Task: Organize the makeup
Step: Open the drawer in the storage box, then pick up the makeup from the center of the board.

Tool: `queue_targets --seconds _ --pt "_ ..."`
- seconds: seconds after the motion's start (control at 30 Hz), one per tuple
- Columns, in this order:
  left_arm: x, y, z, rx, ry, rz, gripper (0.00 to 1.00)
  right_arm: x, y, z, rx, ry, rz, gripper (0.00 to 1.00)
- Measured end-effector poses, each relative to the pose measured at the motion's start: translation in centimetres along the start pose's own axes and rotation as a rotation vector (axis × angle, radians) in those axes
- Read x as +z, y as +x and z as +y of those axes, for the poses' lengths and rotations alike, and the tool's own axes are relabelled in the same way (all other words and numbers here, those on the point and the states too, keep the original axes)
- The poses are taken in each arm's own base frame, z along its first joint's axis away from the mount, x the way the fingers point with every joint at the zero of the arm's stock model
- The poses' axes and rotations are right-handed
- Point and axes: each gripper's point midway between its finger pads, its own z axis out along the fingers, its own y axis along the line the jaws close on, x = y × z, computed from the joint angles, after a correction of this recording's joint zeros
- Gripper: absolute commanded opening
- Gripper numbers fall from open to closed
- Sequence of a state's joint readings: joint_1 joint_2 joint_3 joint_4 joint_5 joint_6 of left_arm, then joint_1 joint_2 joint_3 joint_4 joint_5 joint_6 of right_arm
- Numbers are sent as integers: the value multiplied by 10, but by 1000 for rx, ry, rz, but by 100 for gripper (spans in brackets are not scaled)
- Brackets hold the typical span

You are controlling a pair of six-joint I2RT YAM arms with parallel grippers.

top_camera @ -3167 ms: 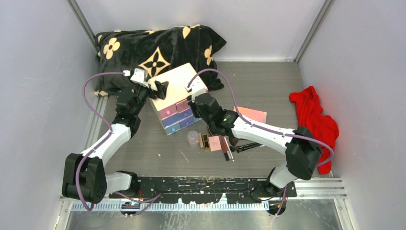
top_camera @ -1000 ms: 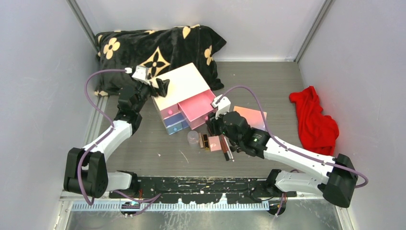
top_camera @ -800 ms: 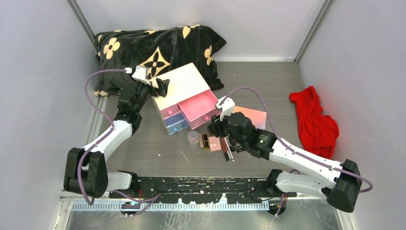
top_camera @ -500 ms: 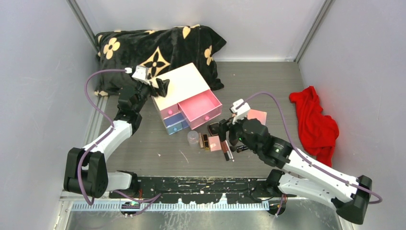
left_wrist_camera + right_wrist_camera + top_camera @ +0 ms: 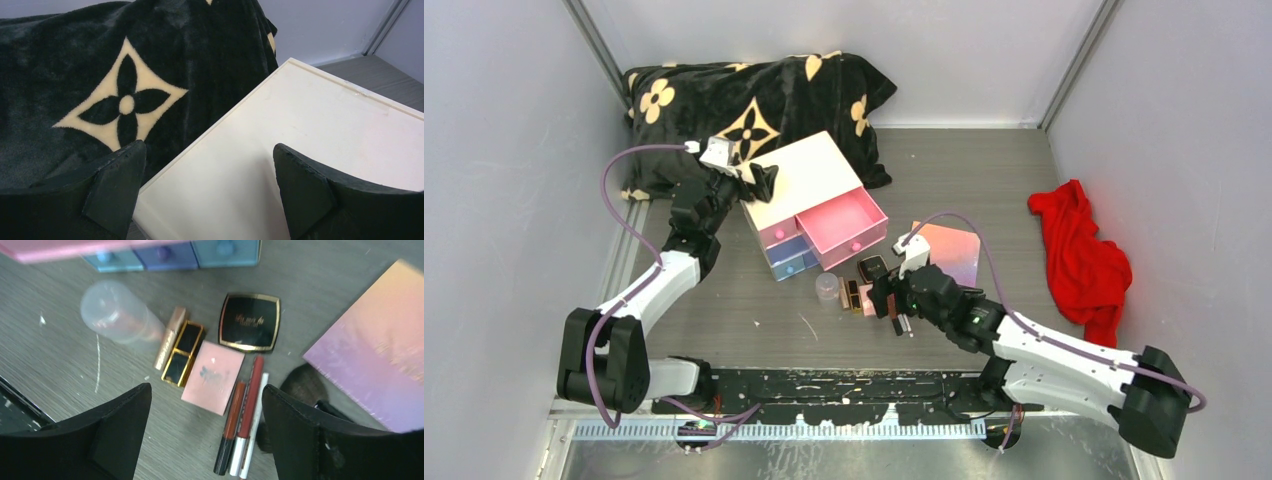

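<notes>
The makeup lies in a cluster on the table in front of the white chest [image 5: 799,178], whose pink drawer [image 5: 842,226] stands pulled out. In the right wrist view I see a clear jar [image 5: 117,312], a black compact [image 5: 249,321], a pink compact [image 5: 212,377], a gold-edged black case [image 5: 182,352], slim tubes [image 5: 245,415], a dark brush head [image 5: 300,385] and the iridescent palette [image 5: 375,360]. My right gripper [image 5: 886,300] [image 5: 206,390] hovers open over the pink compact and tubes, holding nothing. My left gripper [image 5: 759,180] [image 5: 208,147] is open astride the chest's top back corner [image 5: 300,150].
A black pillow with cream flower prints [image 5: 744,100] lies behind the chest against the back wall. A red cloth [image 5: 1084,255] is heaped at the right. Grey walls close in on three sides.
My right gripper has opened, drawn back from the pulled-out pink drawer and swung down over the makeup cluster. The left arm has not moved.
</notes>
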State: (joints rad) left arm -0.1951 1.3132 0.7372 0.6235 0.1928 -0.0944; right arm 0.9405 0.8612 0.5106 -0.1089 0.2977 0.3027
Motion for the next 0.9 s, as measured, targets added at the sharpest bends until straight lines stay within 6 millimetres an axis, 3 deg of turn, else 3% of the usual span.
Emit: queue_targets --seconds 0.1,0.17,0.47,0.7,0.77,0.9 --pt "0 0 0 0 0 0 98 10 35 1 17 -14 69 87" --pt "0 0 0 0 0 0 97 12 45 4 20 -26 80 87" --pt "0 0 0 1 0 1 97 14 31 43 1 -138 -15 88" --pt "0 0 0 1 0 1 97 28 42 64 -67 -159 -19 90" --pt "0 0 0 1 0 1 97 31 45 75 -100 -170 -25 97" --pt "0 0 0 1 0 1 97 39 45 90 -130 -188 -45 100"
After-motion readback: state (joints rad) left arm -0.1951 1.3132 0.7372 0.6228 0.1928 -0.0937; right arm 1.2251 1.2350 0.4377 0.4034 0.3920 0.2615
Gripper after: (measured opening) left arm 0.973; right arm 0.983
